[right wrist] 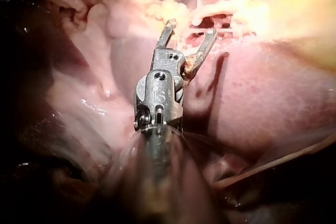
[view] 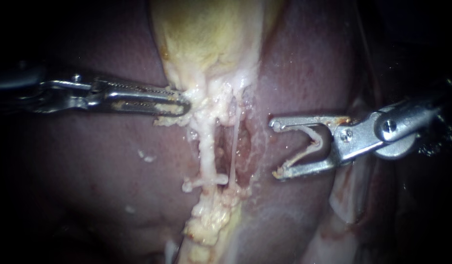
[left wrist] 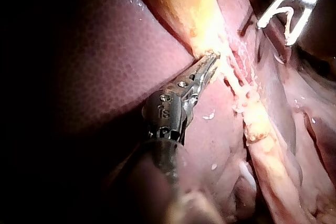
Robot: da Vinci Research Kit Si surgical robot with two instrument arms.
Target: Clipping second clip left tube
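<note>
Left instrument (view: 184,103) jaws clench the gallbladder (view: 211,34) neck; right instrument (view: 275,148) jaws, spread on a loaded clip (view: 311,144), should fully straddle the left tube (view: 205,151) beside the seated clip (view: 202,183).

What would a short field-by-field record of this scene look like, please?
left instrument: clamped on pale tissue just below the gallbladder
right instrument: carries an open clip, beside the tubes, touching neither
left tube: thick, with a fitted clip across it
right tube: thin, bare
liver: lies under everything
</note>
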